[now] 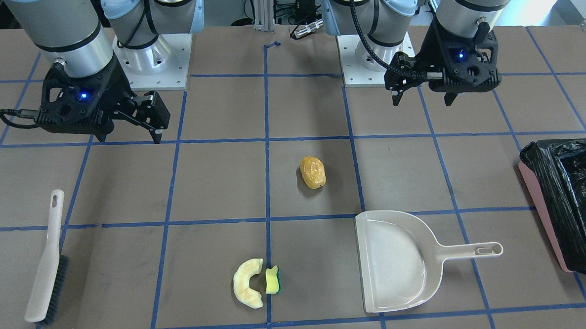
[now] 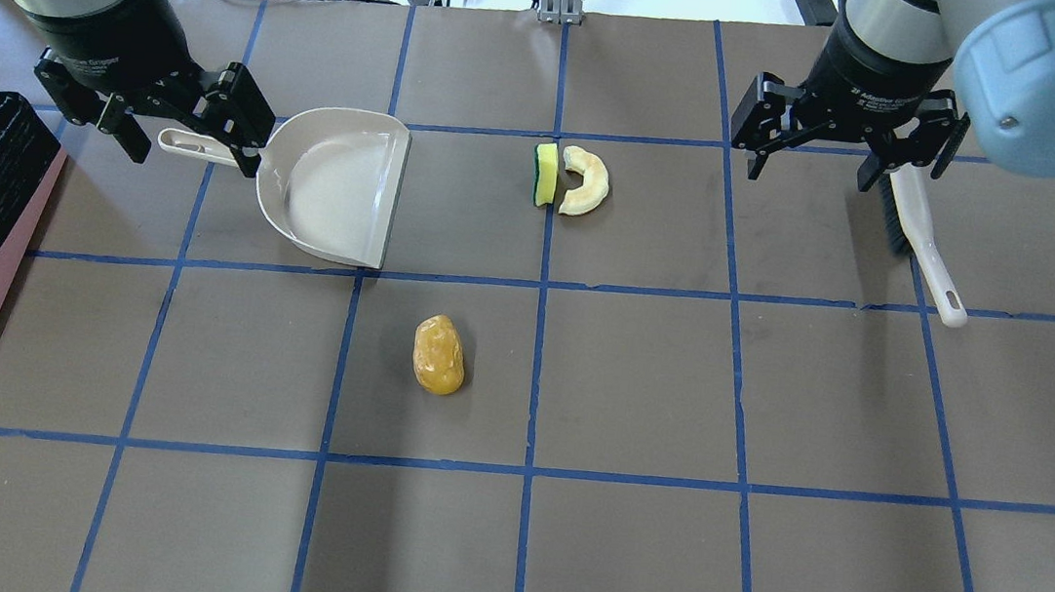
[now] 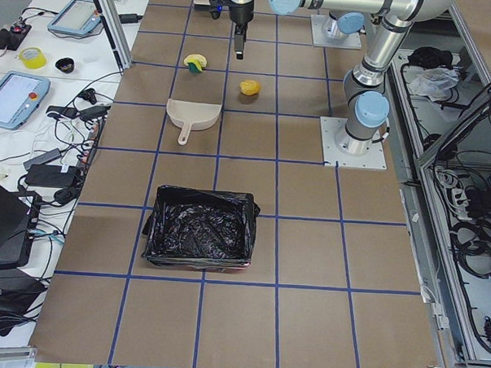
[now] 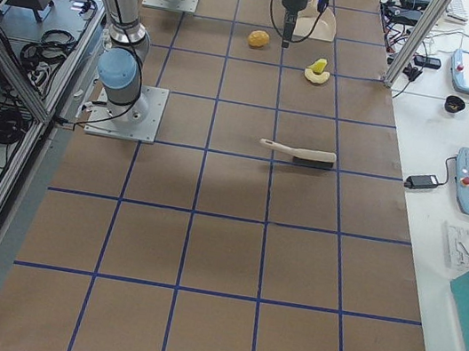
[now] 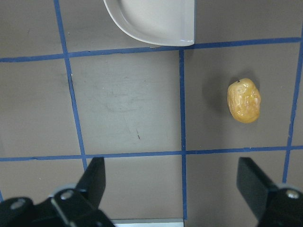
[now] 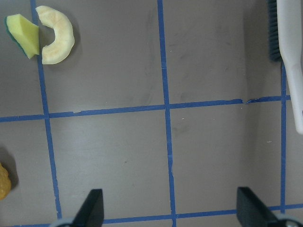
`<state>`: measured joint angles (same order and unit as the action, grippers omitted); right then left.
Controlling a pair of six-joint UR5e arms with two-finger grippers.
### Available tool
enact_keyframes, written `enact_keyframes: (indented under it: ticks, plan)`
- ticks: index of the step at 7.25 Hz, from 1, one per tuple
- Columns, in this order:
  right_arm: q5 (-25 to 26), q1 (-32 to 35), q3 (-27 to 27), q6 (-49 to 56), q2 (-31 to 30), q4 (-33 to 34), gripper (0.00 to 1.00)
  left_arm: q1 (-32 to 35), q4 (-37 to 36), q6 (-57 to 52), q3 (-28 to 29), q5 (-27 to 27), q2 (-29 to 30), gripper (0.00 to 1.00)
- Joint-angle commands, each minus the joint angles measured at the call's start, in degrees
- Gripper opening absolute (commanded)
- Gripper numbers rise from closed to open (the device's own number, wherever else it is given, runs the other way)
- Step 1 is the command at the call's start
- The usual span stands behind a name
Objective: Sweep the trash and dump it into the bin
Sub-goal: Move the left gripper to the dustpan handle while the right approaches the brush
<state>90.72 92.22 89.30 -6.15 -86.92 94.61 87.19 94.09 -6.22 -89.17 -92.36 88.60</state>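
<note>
The yellow-orange lumpy oval (image 1: 312, 172) lies near the table's middle; it also shows in the overhead view (image 2: 439, 354) and the left wrist view (image 5: 244, 100). The pale cream crescent (image 1: 244, 284) and the yellow-and-green sponge chunk (image 1: 273, 280) touch each other on a blue tape line, and both show in the right wrist view: crescent (image 6: 59, 35), sponge (image 6: 22, 35). The pink bin (image 2: 11, 261) with its black bag stands at the robot's far left. My left gripper (image 2: 190, 148) hovers open and empty. My right gripper (image 2: 810, 169) hovers open and empty.
A beige dustpan (image 2: 333, 187) lies flat, its handle pointing toward the bin, under the left gripper in the overhead view. A beige hand brush (image 2: 924, 250) lies by the right gripper. Blue tape lines grid the brown table.
</note>
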Motion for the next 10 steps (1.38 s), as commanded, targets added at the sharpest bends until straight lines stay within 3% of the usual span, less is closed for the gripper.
enact_keyframes:
  ticks: [1,7,10]
  plan:
    - [-0.02,-0.02,-0.09,0.0,0.0,-0.04,1.0,0.0,-0.05,-0.1,-0.47,-0.01,0.0,1.0]
    - [0.07,0.07,-0.62,-0.09,-1.14,-0.13,1.0,-0.44,-2.85,2.08,-0.22,0.6,1.13,1.0]
    - [0.33,0.07,-0.62,-1.4,-1.06,0.13,1.0,-3.51,-5.22,15.21,-0.39,0.51,2.54,1.0]
